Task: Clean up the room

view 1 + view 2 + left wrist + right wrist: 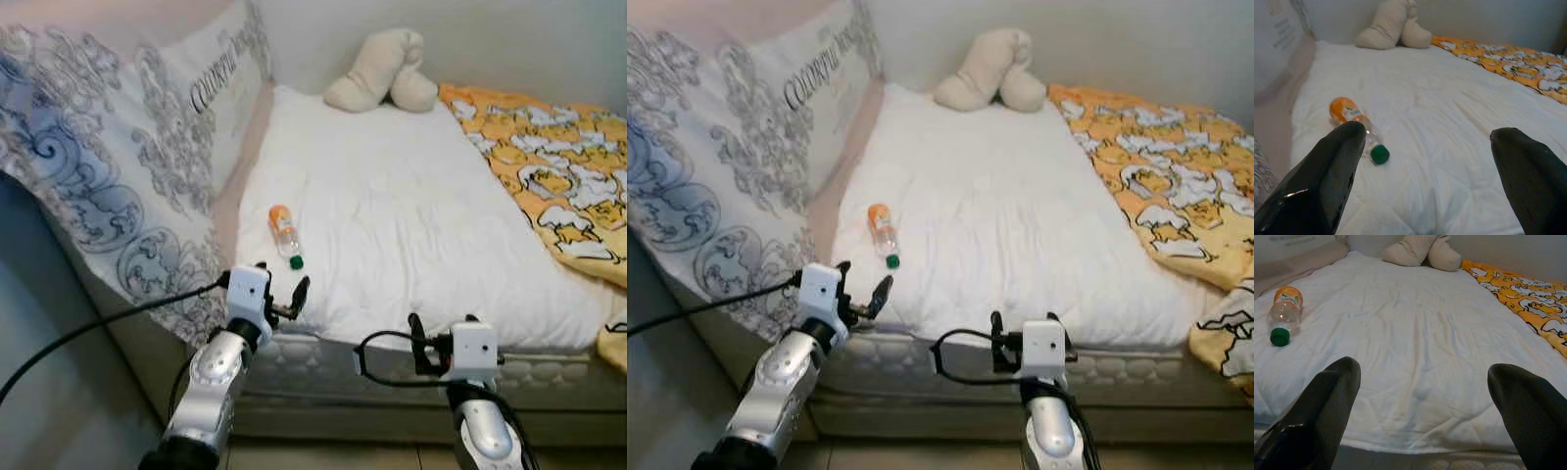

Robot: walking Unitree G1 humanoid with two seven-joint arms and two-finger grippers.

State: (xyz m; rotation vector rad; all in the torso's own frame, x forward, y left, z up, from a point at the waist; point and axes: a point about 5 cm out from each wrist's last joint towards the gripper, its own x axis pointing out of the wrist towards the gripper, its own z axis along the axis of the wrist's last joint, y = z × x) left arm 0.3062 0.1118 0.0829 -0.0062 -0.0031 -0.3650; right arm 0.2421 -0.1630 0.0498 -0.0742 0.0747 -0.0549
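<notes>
We stand at the foot of the bed (392,225), both arms raised toward the white quilt. Our left gripper (284,294) hangs at the mattress edge with its fingers apart and nothing between them; just ahead of it, a little beyond the fingertips, lies the plastic bottle (284,235) on its side, orange label away from us and green cap (296,261) pointing back toward the gripper. We judge the bottle to be the stray thing to clear, and the left hand sits open in front of it because that arm is nearest.

Our right gripper (421,348) waits at the same height, in front of the mattress side, fingers also spread and empty, with the bottle well off to its left. Far beyond both hands, a beige plush toy (382,70) rests against the wall, and an orange cartoon-print blanket (549,166) covers the bed to the right of the right gripper.
</notes>
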